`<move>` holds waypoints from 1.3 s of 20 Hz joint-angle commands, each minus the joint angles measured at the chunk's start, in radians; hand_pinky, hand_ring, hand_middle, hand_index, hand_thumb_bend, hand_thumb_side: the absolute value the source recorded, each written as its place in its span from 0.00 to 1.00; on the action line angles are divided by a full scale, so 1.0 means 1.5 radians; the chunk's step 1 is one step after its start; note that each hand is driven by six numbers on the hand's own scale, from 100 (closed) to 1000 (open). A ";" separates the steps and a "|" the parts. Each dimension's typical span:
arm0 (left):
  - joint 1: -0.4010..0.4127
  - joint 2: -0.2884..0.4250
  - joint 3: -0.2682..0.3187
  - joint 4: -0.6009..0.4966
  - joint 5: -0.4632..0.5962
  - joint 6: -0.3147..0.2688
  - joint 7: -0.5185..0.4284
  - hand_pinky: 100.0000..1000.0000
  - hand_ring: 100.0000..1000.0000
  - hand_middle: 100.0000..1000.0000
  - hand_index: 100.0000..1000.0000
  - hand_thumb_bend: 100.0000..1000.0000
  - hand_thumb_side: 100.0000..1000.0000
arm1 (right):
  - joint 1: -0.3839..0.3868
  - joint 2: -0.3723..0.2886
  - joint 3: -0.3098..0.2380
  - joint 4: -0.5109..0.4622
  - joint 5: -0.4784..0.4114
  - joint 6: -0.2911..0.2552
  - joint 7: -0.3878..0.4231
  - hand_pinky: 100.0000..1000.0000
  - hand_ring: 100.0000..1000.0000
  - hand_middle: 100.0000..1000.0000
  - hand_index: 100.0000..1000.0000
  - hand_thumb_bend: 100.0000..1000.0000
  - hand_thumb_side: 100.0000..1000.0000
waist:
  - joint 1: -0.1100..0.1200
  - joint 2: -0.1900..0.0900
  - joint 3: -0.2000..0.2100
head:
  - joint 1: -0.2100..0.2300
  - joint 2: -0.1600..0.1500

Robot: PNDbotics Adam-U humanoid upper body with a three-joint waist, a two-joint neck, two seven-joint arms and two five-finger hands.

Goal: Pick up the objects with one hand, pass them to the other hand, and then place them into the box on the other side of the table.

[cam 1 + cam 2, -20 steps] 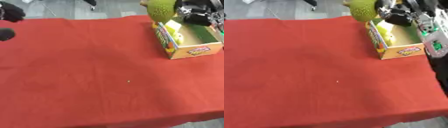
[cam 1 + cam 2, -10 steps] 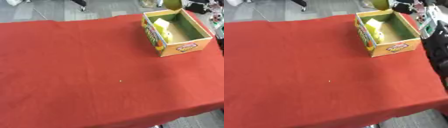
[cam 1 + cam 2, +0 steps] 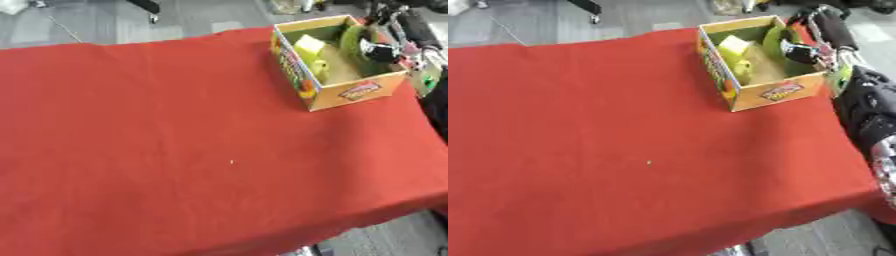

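The bumpy green fruit (image 3: 773,41) that was above the cardboard box (image 3: 765,94) a second ago now sits inside it — right hand (image 3: 802,50) at the box's far-right wall, its fingers opened, so placement looks basically done.

Table covered in a red cloth (image 3: 157,130), open yellow cardboard box (image 3: 350,94) with printed sides resting near its far right corner, tiny white speck (image 3: 231,161) mid-cloth

Bright, even light on the red tablecloth (image 3: 175,150), no strong shadows; everything looks softly blurred, perhaps most around the box (image 3: 337,95).
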 commanded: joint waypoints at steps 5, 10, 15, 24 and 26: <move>-0.002 0.003 0.010 -0.012 0.005 0.006 -0.004 0.81 0.73 0.67 0.77 0.62 0.63 | -0.004 -0.043 -0.007 -0.037 0.028 -0.028 -0.017 0.74 0.68 0.66 0.99 0.00 0.11 | 0.000 -0.010 -0.004 | 0.000 -0.002; 0.000 -0.002 0.008 -0.011 0.005 0.010 -0.010 0.81 0.73 0.67 0.77 0.62 0.63 | 0.011 -0.065 -0.013 -0.131 0.006 -0.063 -0.008 0.75 0.70 0.69 1.00 0.00 0.02 | -0.006 -0.010 -0.010 | 0.008 -0.002; -0.002 -0.016 0.006 -0.013 -0.001 0.013 -0.009 0.81 0.73 0.67 0.76 0.61 0.62 | 0.065 -0.098 -0.021 -0.304 -0.065 -0.091 0.010 0.77 0.72 0.73 1.00 0.00 0.00 | -0.013 -0.009 -0.017 | 0.032 -0.002; -0.015 -0.075 0.011 -0.048 -0.039 -0.014 0.098 0.81 0.73 0.66 0.74 0.50 0.64 | 0.293 -0.029 -0.109 -0.795 -0.343 0.015 0.037 0.77 0.72 0.72 0.97 0.00 0.00 | -0.031 -0.021 -0.043 | 0.127 -0.002; -0.017 -0.098 0.013 -0.059 -0.049 -0.017 0.117 0.81 0.73 0.66 0.75 0.47 0.66 | 0.329 0.022 -0.128 -0.874 -0.392 0.041 0.044 0.77 0.73 0.71 0.96 0.00 0.12 | -0.032 -0.024 -0.051 | 0.148 -0.002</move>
